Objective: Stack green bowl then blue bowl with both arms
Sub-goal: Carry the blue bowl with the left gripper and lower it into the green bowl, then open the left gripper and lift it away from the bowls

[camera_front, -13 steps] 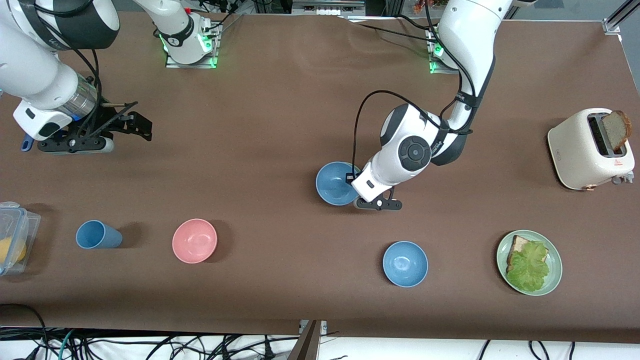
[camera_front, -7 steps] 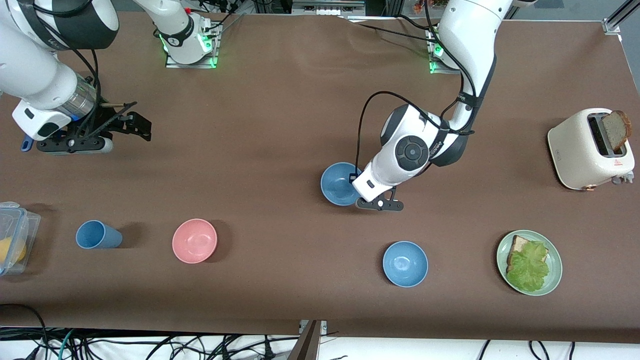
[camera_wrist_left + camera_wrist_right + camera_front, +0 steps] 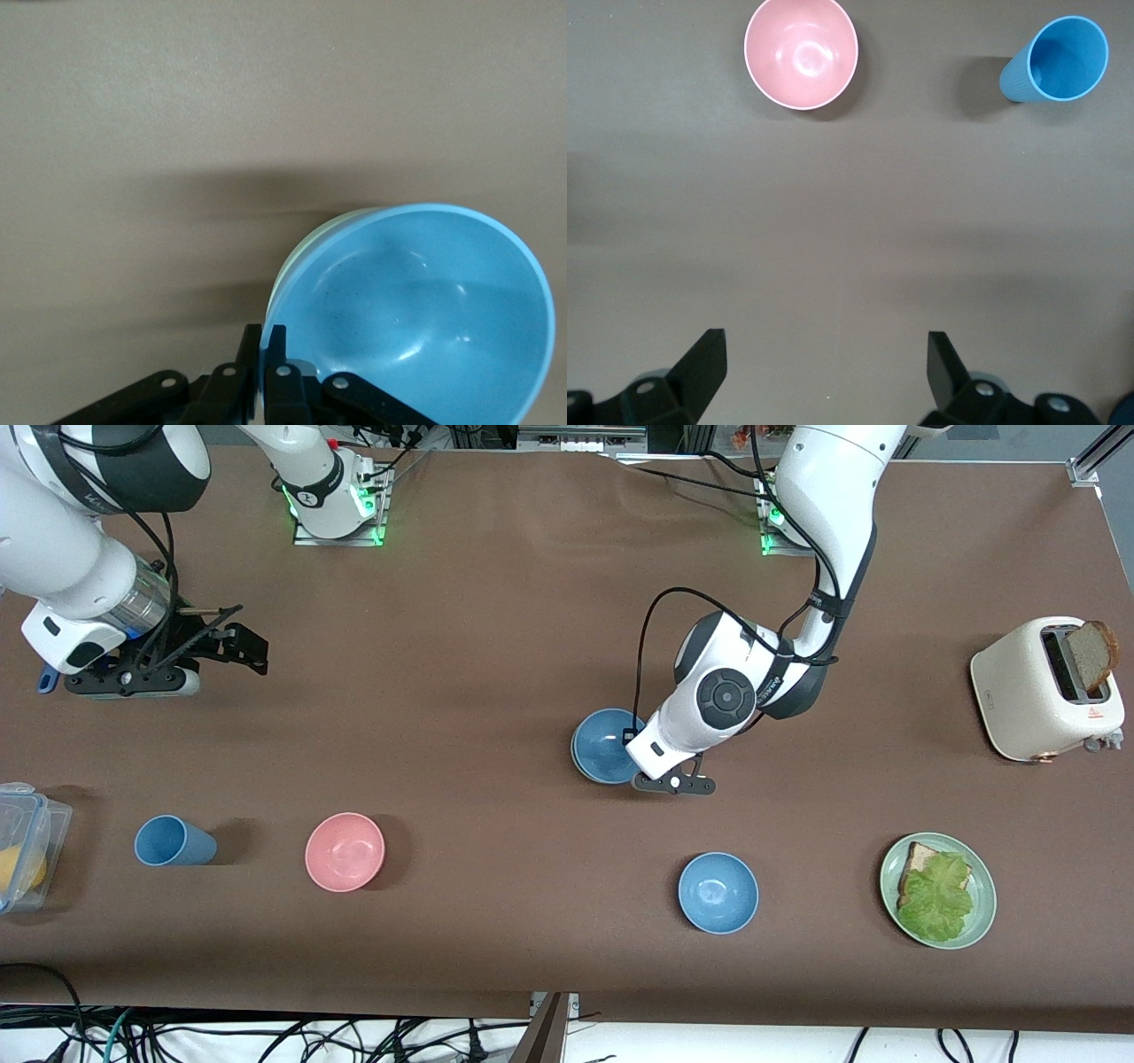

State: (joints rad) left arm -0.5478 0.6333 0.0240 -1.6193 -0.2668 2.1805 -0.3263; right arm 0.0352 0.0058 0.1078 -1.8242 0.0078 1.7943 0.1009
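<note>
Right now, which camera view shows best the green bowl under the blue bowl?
The left wrist view: a pale rim of the green bowl peeks out beside the blue bowl, which the left gripper pinches. The front view shows only a thin edge of it. The right wrist view does not show it.

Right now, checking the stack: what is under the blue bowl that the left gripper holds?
A pale green rim peeks out beneath the blue bowl, so the green bowl sits under it. The left gripper is shut on the blue bowl's rim. The rest of the green bowl is covered.

green bowl (image 3: 306, 248) mostly hidden under blue bowl (image 3: 416, 310), container (image 3: 22, 841) cut by edge
</note>
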